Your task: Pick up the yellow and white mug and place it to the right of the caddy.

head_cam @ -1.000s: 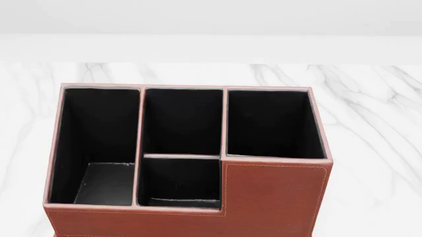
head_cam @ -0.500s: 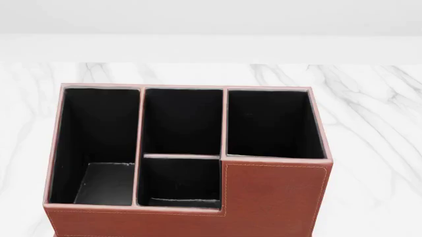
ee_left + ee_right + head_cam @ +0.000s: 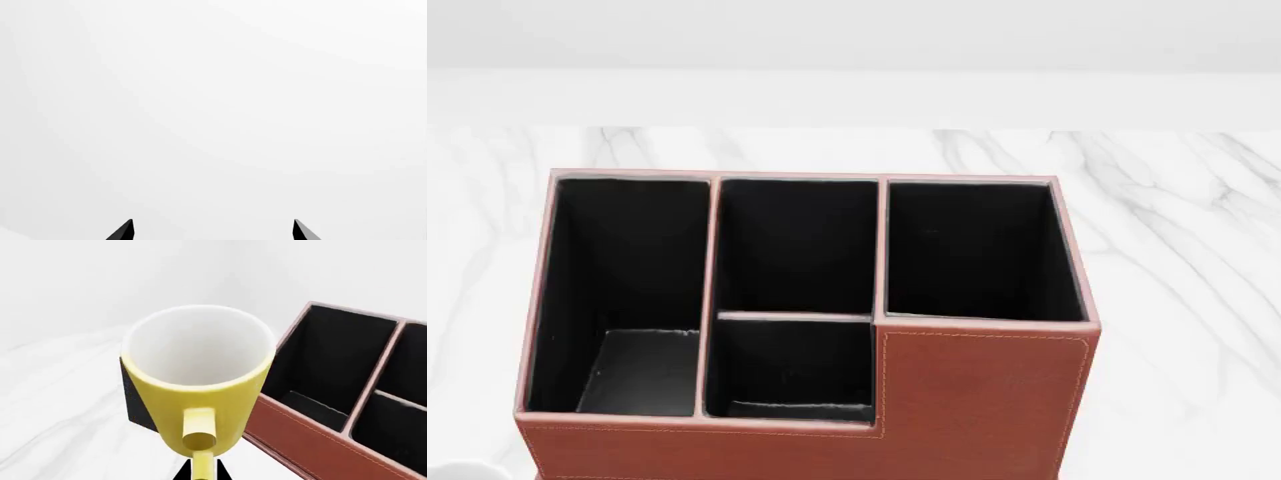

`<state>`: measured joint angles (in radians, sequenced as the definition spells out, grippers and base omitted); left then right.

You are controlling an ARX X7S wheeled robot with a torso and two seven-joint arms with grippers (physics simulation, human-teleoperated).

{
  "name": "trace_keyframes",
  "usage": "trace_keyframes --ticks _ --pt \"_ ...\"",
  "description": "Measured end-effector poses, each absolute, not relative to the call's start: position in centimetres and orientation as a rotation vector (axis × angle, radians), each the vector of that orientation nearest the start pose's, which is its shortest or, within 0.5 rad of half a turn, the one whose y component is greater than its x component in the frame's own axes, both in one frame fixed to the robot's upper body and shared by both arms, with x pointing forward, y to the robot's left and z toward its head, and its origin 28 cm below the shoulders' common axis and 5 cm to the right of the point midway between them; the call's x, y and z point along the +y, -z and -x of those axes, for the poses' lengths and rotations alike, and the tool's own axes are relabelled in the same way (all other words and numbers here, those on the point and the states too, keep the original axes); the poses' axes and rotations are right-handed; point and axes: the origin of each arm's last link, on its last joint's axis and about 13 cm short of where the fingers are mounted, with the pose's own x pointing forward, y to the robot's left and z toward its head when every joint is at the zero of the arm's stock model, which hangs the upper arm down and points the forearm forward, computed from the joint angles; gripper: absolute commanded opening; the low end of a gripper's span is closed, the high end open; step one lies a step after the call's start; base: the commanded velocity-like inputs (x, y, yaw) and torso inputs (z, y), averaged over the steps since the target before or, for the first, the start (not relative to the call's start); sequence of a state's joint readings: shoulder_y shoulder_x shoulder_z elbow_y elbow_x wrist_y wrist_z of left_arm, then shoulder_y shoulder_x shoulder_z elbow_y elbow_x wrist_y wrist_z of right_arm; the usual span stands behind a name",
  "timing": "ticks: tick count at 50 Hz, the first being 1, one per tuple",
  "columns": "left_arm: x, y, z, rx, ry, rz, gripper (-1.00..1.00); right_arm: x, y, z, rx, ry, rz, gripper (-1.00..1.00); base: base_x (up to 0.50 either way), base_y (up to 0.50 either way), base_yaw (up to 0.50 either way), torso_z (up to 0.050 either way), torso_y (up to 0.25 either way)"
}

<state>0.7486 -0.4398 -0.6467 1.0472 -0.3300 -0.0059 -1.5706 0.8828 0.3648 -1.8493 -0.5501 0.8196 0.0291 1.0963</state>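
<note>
Change: a white rim (image 3: 461, 470) newly shows at the lower left of the head view, beside the caddy (image 3: 981, 400).
Right fingers (image 3: 202, 471): holding the yellow and white mug (image 3: 200, 385) by its handle, lifted.
Left fingers (image 3: 130, 230): wide, empty.
Meaning: carry now begins.

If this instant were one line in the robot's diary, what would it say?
mug: upright, close before right wrist camera, beside caddy | right gripper: at mug handle, grip unclear | left gripper: open, empty | placement: not done

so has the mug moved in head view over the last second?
Yes. The mug's white rim now peeks in at the bottom left corner, left of the caddy, which hasn't shifted; earlier that corner showed only marble.
</note>
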Motion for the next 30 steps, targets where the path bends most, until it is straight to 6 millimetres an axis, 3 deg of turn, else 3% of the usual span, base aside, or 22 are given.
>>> trace_keyframes --ticks 30 --pt "30.3 -18.4 -6.5 -0.673 -1.511 -0.018 1.00 0.7 -13.8 -11.0 -0.077 -0.710 0.042 -1.00 0.00 0.00 0.00 0.000 0.000"
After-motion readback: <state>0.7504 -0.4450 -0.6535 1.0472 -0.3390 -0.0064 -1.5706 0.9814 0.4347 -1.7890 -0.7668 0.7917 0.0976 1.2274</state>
